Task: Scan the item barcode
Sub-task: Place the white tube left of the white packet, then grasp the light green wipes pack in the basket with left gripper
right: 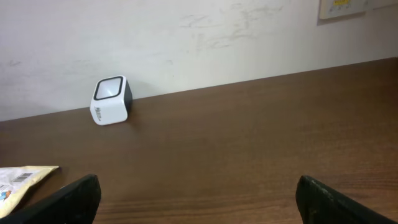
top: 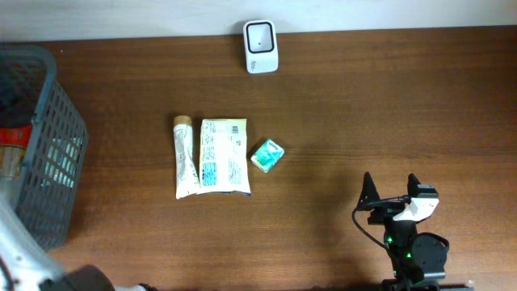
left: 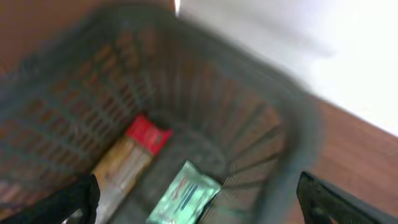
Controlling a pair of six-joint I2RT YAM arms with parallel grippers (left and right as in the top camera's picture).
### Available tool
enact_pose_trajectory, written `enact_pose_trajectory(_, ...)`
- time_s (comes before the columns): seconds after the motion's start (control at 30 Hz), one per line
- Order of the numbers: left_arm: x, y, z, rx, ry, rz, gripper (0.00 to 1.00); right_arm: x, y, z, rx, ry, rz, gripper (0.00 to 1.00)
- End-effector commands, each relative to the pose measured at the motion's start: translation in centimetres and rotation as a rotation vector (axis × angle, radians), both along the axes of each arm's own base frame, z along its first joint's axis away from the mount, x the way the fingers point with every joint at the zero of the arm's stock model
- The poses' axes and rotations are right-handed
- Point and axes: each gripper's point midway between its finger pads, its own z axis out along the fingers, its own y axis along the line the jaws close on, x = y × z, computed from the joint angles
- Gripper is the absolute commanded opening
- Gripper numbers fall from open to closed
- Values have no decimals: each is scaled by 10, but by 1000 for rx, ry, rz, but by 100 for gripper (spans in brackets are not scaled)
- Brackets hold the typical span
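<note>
The white barcode scanner [top: 261, 47] stands at the table's far edge and also shows in the right wrist view as the scanner [right: 111, 100] against the wall. In mid-table lie a cream tube [top: 185, 158], a flat white packet [top: 224, 157] and a small teal box [top: 266, 155]. My right gripper [top: 390, 182] rests open and empty at the front right, well clear of them; its view shows the right gripper [right: 198, 180] over bare wood. My left gripper [left: 198, 180] hangs open above the grey basket [left: 292, 143], in a blurred view, holding nothing.
The grey mesh basket [top: 48, 137] sits at the table's left edge. Inside it lie a red-capped tube [left: 127, 158] and a green packet [left: 186, 193]. A corner of the white packet [right: 18, 180] shows at the left of the right wrist view.
</note>
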Motion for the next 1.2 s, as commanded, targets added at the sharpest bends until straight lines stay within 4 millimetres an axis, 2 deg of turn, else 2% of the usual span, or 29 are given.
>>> enact_pose_trajectory(0.0, -4, 25, -52, -144, 76, 2, 99, 0, 1, -4, -3, 6, 6, 99)
enact_pose_trajectory(0.07, -4, 33, -88, -186, 169, -12, 99, 0, 1, -4, -3, 6, 6, 98)
enact_pose_trajectory(0.23, -7, 43, -160, -286, 353, 17, 96, 0, 1, -4, -3, 6, 6, 99)
enact_pose_trajectory(0.47, -7, 43, -232, -406, 498, 5, 95, 0, 1, -4, -3, 6, 6, 99)
enact_pose_trajectory(0.67, -17, 34, -295, -513, 627, -10, 92, 0, 1, -4, -3, 6, 6, 99)
enact_pose_trajectory(0.73, -18, 32, -309, -529, 645, -11, 91, 0, 1, -4, -3, 6, 6, 99)
enact_pose_trajectory(0.93, -16, 28, -332, -525, 676, -70, 87, 0, 1, -4, -3, 6, 6, 99)
enact_pose_trajectory(1.0, -16, 26, -342, -540, 692, -73, 70, 0, 1, -4, -3, 6, 6, 99)
enact_pose_trajectory(1.07, -17, 25, -346, -546, 699, -74, 44, 0, 1, -4, -3, 6, 6, 99)
enact_pose_trajectory(1.13, -17, 25, -345, -546, 699, -74, 7, 0, 1, -4, -3, 6, 6, 99)
enact_pose_trajectory(1.17, -17, 25, -345, -547, 700, -74, 0, 0, 1, -4, -3, 6, 6, 99)
